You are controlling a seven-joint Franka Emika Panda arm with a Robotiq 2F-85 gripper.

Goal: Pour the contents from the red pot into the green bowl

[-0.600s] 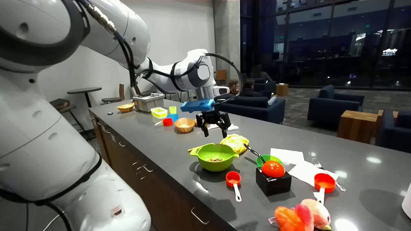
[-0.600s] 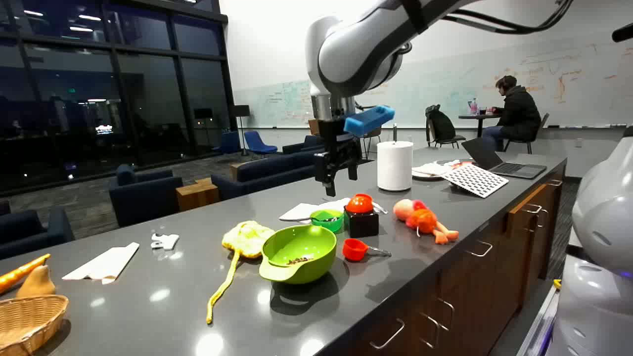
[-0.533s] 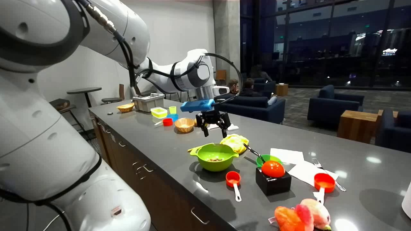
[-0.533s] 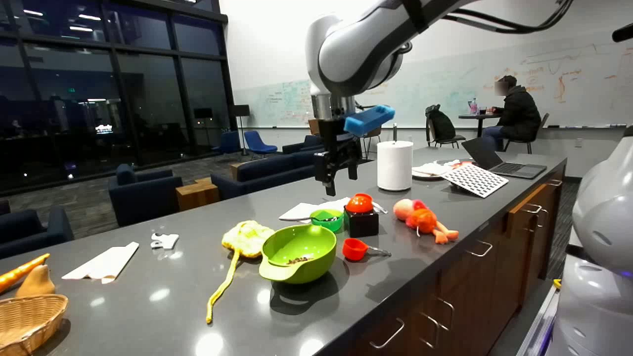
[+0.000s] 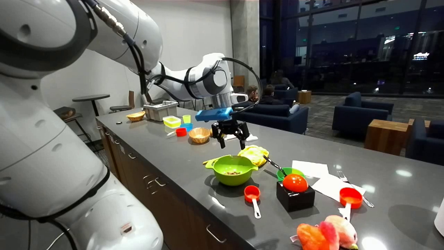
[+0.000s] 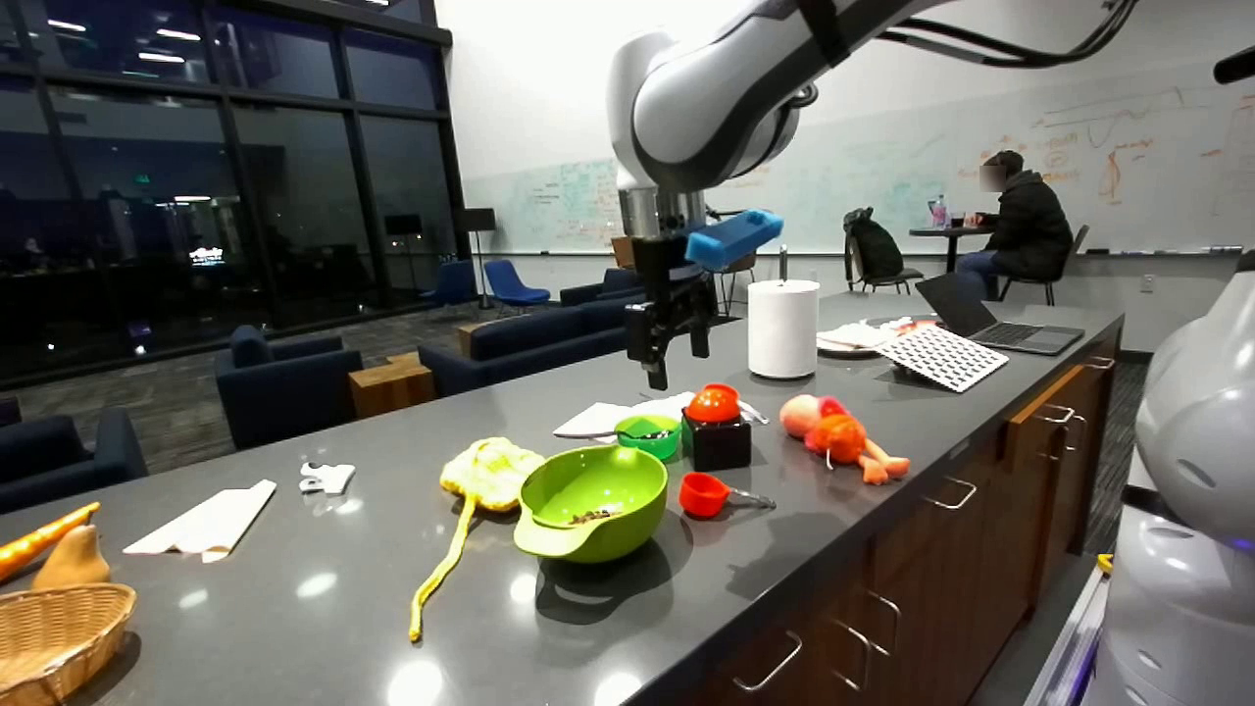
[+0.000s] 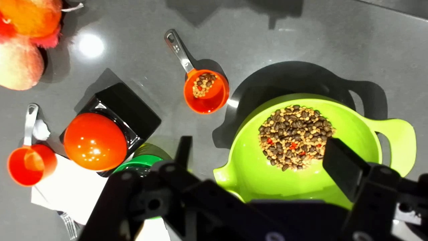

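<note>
No visible change from half a second ago; tool (image 5: pixel 233 147) spread wide, holding nothing; pot (image 7: pixel 211 96) likely still to be grasped. Wrist view, left to right: ball (image 7: pixel 96 141) left of tool; pot below, apart, beans (image 7: pixel 203 83) inside; bowl (image 7: pixel 257 180) below, slightly right, beans too. Gray bench (image 5: pixel 298 149); dark windows (image 5: pixel 347 55), sofas (image 5: pixel 274 118) behind.

Free room above red pot (image 7: pixel 216 97), green bowl (image 7: pixel 264 179) and black block (image 7: pixel 133 108) flanking it

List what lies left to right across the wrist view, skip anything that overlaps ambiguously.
Red cup → red-orange ball on a black block → red pot → green bowl.
</note>
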